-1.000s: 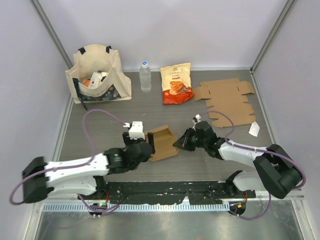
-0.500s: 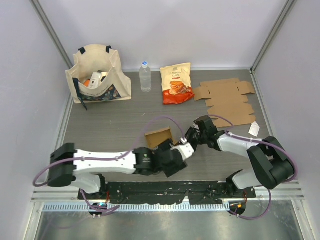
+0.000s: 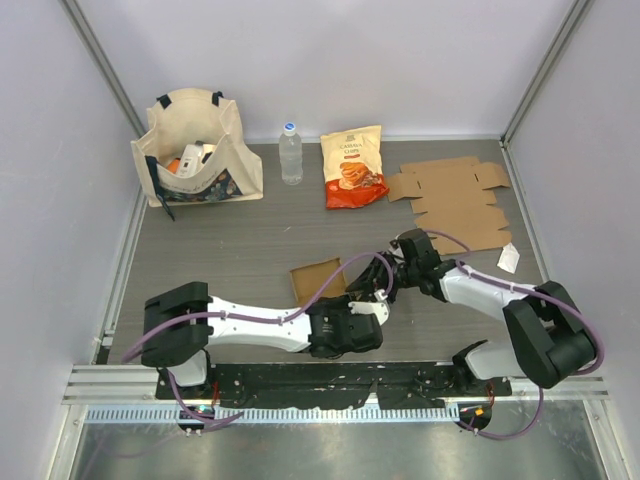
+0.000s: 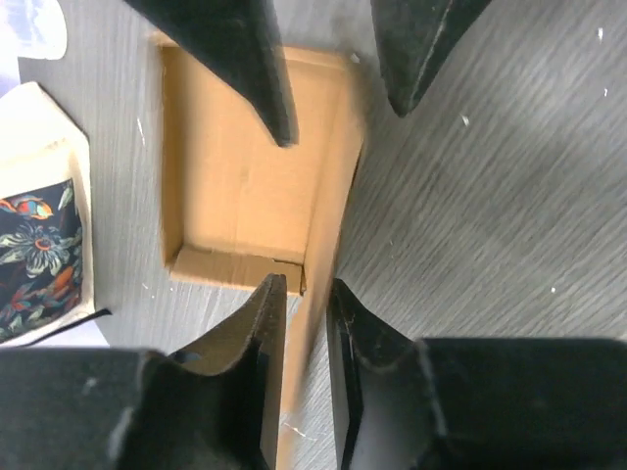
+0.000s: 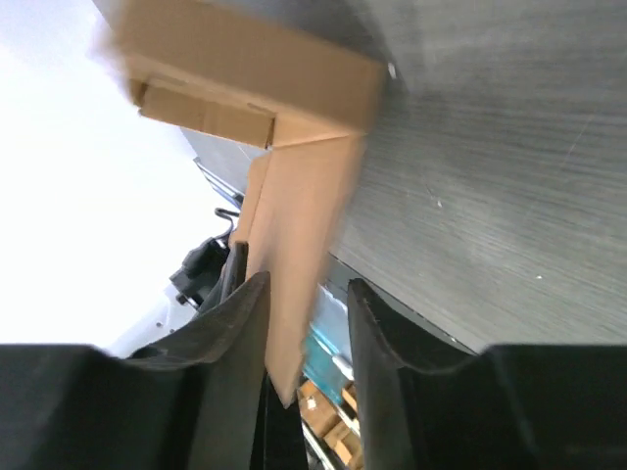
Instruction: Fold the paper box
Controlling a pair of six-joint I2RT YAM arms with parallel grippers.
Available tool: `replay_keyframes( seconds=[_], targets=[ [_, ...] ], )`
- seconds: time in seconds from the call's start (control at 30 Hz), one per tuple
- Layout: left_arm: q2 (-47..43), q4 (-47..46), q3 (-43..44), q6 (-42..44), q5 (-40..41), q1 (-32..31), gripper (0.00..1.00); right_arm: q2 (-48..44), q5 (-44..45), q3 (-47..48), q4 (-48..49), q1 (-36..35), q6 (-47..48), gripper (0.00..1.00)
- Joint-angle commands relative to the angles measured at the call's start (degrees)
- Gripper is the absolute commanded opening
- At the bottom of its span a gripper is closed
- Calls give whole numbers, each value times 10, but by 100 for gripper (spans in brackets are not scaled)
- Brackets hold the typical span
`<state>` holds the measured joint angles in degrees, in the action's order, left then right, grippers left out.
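The paper box (image 3: 318,277) is a small brown cardboard tray lying open side up near the table's middle. Its right-hand flap sticks out toward the arms. My left gripper (image 3: 358,296) reaches across from the left, and in the left wrist view it (image 4: 306,304) is closing on that flap of the box (image 4: 245,186). My right gripper (image 3: 383,280) comes in from the right at the same edge. In the right wrist view it (image 5: 304,294) is open: the flap (image 5: 294,235) leans on one finger, with a gap to the other.
A canvas tote bag (image 3: 195,150) stands at the back left, with a water bottle (image 3: 291,153) and an orange snack bag (image 3: 354,167) beside it. A flat unfolded cardboard blank (image 3: 455,203) lies at the back right, with a white tag (image 3: 508,259) near it.
My left arm swung from the box's left side round to its right edge and is closing on the flap. My right gripper opened its jaws. The box dropped flatter on the table.
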<state>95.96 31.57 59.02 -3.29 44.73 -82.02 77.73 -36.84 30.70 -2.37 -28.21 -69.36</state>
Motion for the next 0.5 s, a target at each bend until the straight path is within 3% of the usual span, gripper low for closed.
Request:
replay_keyframes(
  seconds=[0.0, 0.03, 0.1, 0.13, 0.2, 0.3, 0.37, 0.47],
  targets=[
    [-21, 13, 43, -42, 41, 2, 24, -32, -4, 39, -11, 65, 110, 58],
    [-37, 22, 45, -52, 32, 5, 22, -43, -1, 54, -11, 87, 141, 76],
    [-54, 38, 53, -79, -6, 24, 18, -76, 44, 80, -36, 131, 261, 80],
    [-63, 55, 56, -114, -23, 35, 18, -86, 80, 117, -93, 134, 296, 83],
    [-91, 77, 71, -156, -101, 93, 11, -112, 188, 151, -147, 133, 348, 83],
    [-125, 116, 89, -243, -160, 184, 0, -142, 250, 174, -179, 133, 386, 83],
    [-138, 142, 98, -315, -220, 262, 0, -144, 293, 182, -220, 131, 417, 83],
    [-153, 161, 107, -409, -288, 351, 0, -130, 423, 192, -278, 123, 414, 82]
  ],
)
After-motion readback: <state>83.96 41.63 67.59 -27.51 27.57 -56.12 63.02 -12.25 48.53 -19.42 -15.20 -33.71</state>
